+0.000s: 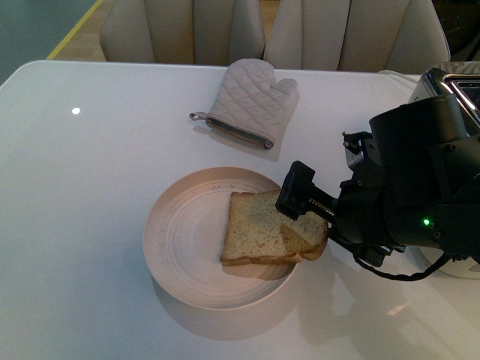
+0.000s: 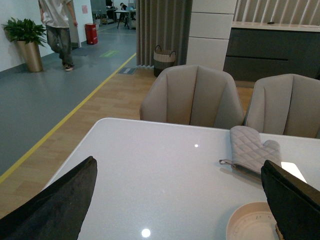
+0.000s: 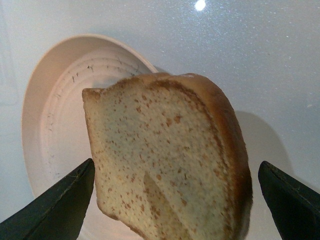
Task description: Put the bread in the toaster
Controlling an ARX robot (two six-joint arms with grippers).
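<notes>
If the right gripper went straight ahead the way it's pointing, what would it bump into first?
The right gripper would probably meet the bread first. It lies straight ahead between the open fingers, partly on the plate. How close is unclear.

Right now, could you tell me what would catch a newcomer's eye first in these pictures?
The bread on the pale plate, mid-way across the white table, its edge jutting past the rim under the black right hand. Behind it lies a quilted oven mitt; the toaster peeks out at far right.
</notes>
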